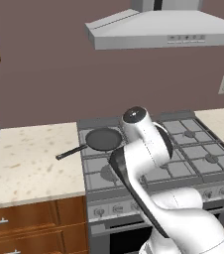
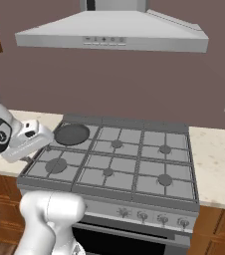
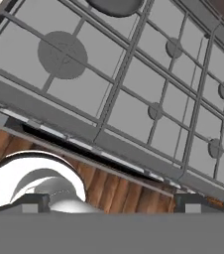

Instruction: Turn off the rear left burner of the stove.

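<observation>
One gray grated stove (image 2: 134, 154) — six burners

Left base view: from behind the arm, left of it, facing forward and down at the stove (image 1: 193, 149). Right base view: the same cooktop and range hood (image 2: 112, 32) from the right side. Hand view: close above the stove's front edge, rolled, looking down across the grates.

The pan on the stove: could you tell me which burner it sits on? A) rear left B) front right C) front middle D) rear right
A: the pan rests on the rear left burner of the stove, its handle pointing out over the left counter.
</observation>
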